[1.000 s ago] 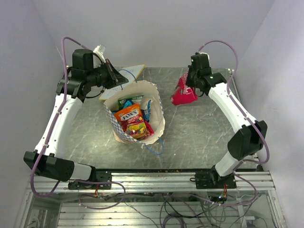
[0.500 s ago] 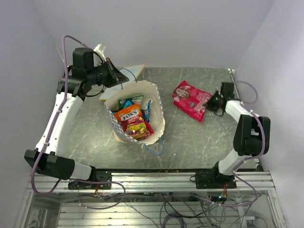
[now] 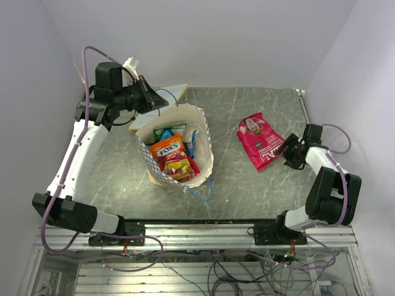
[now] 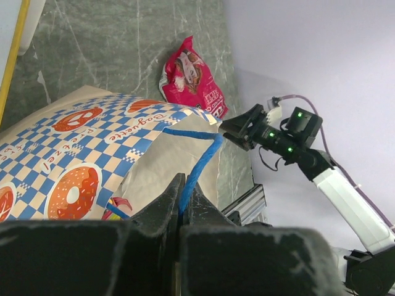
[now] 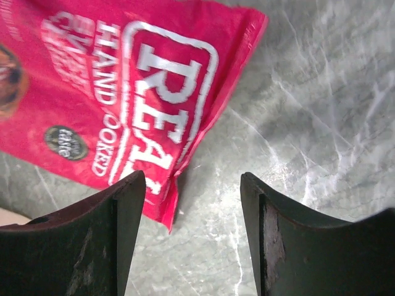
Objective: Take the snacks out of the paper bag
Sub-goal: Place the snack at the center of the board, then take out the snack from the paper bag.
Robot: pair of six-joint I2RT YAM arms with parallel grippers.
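The cream paper bag (image 3: 207, 147) stands open left of centre, checkered band on its outside (image 4: 80, 160). Several snacks fill it, an orange-red packet (image 3: 170, 155) on top. My left gripper (image 3: 150, 98) is above the bag's far rim and shut on the bag's blue string handle (image 4: 200, 160), which runs between its jaws (image 4: 183, 185). The red "REAL" snack bag (image 3: 260, 140) lies flat on the table at the right. Just beyond its near right corner (image 5: 166, 209), my right gripper (image 3: 289, 153) is low and open (image 5: 192, 179), holding nothing.
A flat white board with a wooden edge (image 3: 176, 92) lies behind the paper bag. The other blue handle (image 3: 200, 191) trails on the table in front of the bag. The right wall is close to the right arm (image 3: 324, 163). A metal rail (image 3: 203, 229) runs along the near edge.
My right gripper carried the red bag from the far right to the right side of the table, laid it flat and opened off it. The left gripper has not moved.
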